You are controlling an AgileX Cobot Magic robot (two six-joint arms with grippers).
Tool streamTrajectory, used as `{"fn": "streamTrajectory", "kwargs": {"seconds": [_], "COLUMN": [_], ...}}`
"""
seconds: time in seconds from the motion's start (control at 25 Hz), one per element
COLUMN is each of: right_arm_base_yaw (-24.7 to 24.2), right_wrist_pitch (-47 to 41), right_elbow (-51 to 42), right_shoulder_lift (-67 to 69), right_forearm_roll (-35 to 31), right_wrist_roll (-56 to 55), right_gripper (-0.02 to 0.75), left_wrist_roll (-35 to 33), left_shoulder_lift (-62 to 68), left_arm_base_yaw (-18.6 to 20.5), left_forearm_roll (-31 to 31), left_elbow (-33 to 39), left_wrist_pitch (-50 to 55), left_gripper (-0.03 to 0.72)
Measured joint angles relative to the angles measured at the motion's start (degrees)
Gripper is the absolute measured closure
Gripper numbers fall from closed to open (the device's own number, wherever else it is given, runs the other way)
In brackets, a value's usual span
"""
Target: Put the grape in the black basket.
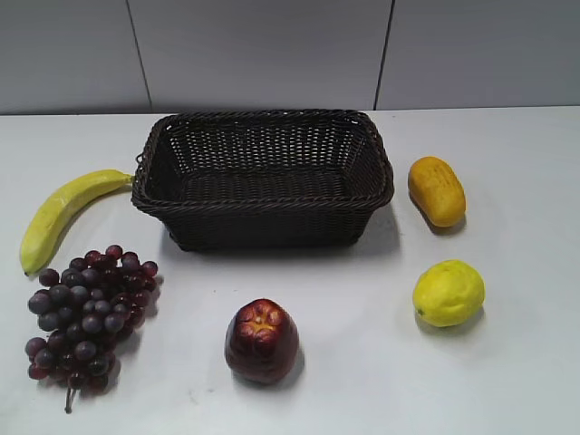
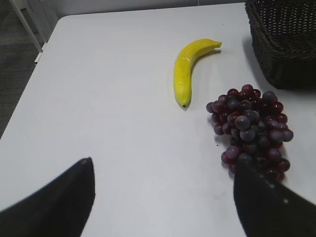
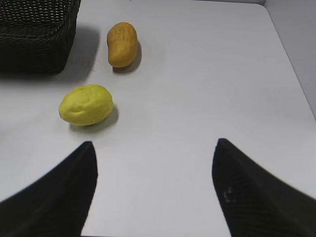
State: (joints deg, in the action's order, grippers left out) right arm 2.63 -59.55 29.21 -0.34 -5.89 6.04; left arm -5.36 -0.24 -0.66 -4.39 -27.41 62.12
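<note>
The grape (image 1: 87, 313) lies on the white table (image 1: 362, 362) at the front left, well apart from the black basket (image 1: 263, 177) at the back middle, with a banana (image 1: 62, 214) just behind it and a dark red apple (image 1: 261, 340) off to its right. The left gripper (image 2: 163, 197) hangs spread wide over bare table, its right finger (image 2: 269, 202) seemingly overlapping the bunch's near edge, though contact is hard to judge. The right gripper (image 3: 154, 190) is likewise spread and holds nothing, near a lemon (image 3: 86, 104) and an orange fruit (image 3: 122, 44).
</note>
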Motion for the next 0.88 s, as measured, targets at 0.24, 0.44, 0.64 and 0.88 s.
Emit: {"fn": "streamTrajectory", "kwargs": {"seconds": [0.24,0.44,0.64,0.88], "right_arm_base_yaw": [0.0,0.0,0.0,0.0], "right_wrist_pitch": [0.0,0.0,0.0,0.0], "right_elbow": [0.0,0.0,0.0,0.0], "right_shoulder_lift": [0.0,0.0,0.0,0.0], "right_forearm_roll": [0.0,0.0,0.0,0.0], "right_wrist_roll": [0.0,0.0,0.0,0.0], "right_gripper": [0.187,0.187,0.187,0.187], "left_wrist_roll": [0.0,0.0,0.0,0.0], "left_shoulder_lift": [0.0,0.0,0.0,10.4], "left_arm_base_yaw": [0.0,0.0,0.0,0.0], "left_forearm_roll": [0.0,0.2,0.7,0.3], "left_elbow": [0.0,0.0,-0.1,-2.7], "left_wrist_pitch": [0.0,0.0,-0.3,-3.6], "left_gripper": [0.027,0.038,0.043,0.046]}}
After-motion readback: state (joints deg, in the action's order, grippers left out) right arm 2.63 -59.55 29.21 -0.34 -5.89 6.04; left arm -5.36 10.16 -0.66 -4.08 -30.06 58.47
